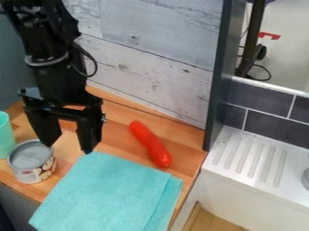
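A folded turquoise cloth (109, 194) lies on the wooden counter (120, 110), reaching past its front edge and close to its right edge. Above the cloth's far corner hangs the black gripper (67, 146), its fingers spread wide with nothing between them. Left of the cloth, near the front edge, a small can (31, 162) stands upright with its grey top up; its label has red, cream and brown patches, with any lettering too small to make out. A pale green cup (5, 135) stands just beside the can, at the counter's left. A red, sausage-shaped object (149, 143) lies aslant between the cloth and the back edge. Past the right edge is a white ridged drainboard (241, 169) below dark tiles (274, 128).
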